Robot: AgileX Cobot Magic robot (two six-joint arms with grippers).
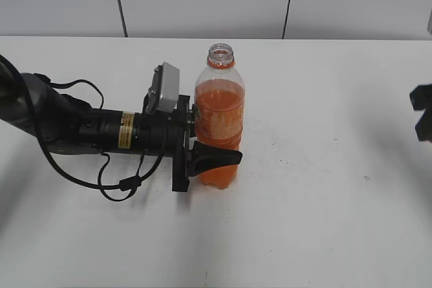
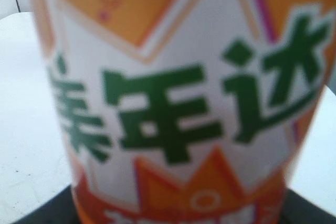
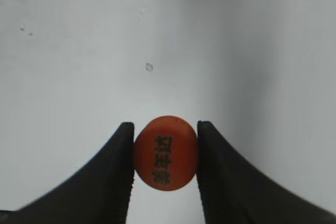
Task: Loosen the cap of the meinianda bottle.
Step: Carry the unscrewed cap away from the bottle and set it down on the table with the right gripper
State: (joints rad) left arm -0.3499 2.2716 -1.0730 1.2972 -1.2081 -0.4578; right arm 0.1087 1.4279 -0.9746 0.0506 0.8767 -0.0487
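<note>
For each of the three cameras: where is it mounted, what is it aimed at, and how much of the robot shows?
Exterior: raised in front, slanting down at the table; shows the left arm, its jaws shut on the open bottle, and the right gripper at the edge.
Left wrist: pressed close to the bottle's label; hardly any robot.
Right wrist: looks down at the table, jaws shut on the cap.
Shared: exterior and left wrist both see the bottle.

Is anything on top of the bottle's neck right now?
Nothing: the clear plastic bottle of orange drink stands open-mouthed, only its orange neck ring showing. The small round orange cap sits between the right gripper's black fingers, over bare white table. What is under it is hidden.
</note>
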